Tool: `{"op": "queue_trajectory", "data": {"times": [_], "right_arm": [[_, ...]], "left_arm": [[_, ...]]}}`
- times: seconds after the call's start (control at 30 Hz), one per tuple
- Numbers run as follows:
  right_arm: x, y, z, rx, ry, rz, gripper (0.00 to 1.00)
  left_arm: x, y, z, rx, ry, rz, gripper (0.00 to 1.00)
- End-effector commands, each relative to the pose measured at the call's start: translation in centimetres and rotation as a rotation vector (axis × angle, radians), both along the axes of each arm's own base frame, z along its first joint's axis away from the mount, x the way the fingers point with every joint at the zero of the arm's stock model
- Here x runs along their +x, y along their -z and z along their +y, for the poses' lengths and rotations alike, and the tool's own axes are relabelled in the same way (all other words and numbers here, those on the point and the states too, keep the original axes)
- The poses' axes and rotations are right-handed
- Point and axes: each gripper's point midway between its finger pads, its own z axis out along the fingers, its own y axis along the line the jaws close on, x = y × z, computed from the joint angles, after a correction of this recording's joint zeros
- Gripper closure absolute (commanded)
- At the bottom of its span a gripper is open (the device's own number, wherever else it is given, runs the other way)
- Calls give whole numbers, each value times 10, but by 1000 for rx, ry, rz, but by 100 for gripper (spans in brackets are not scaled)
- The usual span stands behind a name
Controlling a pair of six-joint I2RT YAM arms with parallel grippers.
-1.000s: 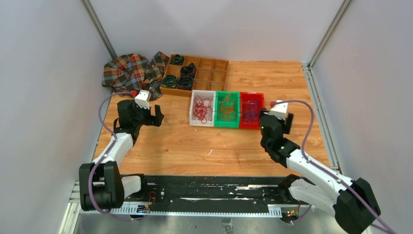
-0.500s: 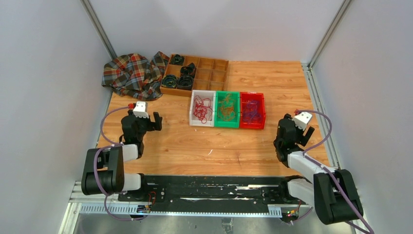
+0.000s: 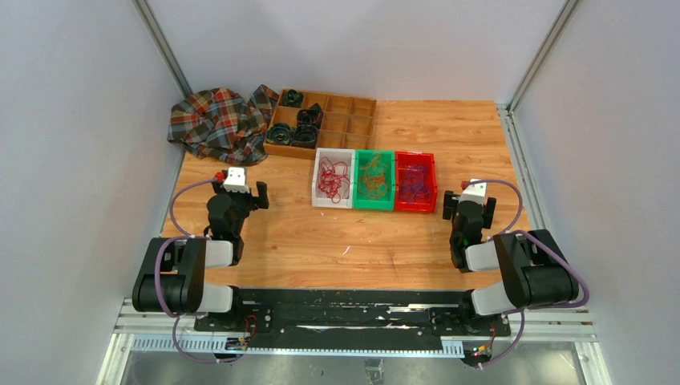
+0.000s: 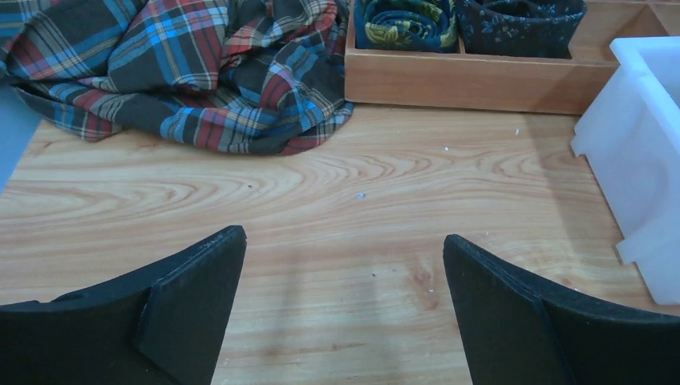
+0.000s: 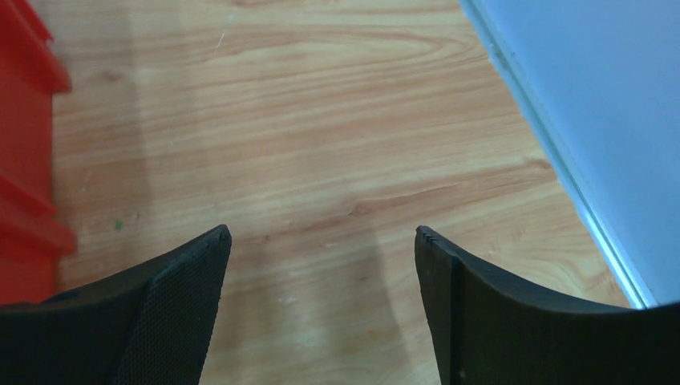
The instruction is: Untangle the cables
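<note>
The cables lie sorted in three bins at the table's middle. Red cables (image 3: 333, 178) fill the white bin (image 3: 317, 200), orange-tan cables (image 3: 374, 178) the green bin (image 3: 358, 202) and purple cables (image 3: 414, 181) the red bin (image 3: 433, 183). My left gripper (image 3: 238, 191) sits low over bare wood, left of the bins. In its wrist view it (image 4: 345, 241) is open with nothing between the fingers. My right gripper (image 3: 469, 202) hovers right of the red bin, and its wrist view shows it (image 5: 321, 237) open and holding nothing. No cable shows in either wrist view.
A plaid cloth (image 3: 216, 120) is heaped at the back left, also ahead of the left gripper (image 4: 176, 72). Beside it a wooden divided tray (image 3: 353, 120) holds rolled-up dark patterned cloths. The white bin's corner (image 4: 641, 144) and the red bin's edge (image 5: 24, 120) show. The side wall (image 5: 593, 104) runs close right.
The right arm has come down lower over the table. The right gripper drew away from the red bin toward the near right and opened slightly wider. The left gripper stayed open.
</note>
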Motion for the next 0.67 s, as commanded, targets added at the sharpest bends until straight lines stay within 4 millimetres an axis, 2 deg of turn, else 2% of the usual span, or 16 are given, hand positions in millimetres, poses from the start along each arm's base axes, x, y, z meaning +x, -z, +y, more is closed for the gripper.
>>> {"op": "queue_trajectory", "data": {"times": [0.0,0.63], "right_arm": [[19,-16,9,5,-73,-8,15],[21,-18,7,8,-90,-42,14]], "left_arm": [[3,-3,7,27,-47,-11,2],[2,-3,8,26,-49,-10,2]]}}
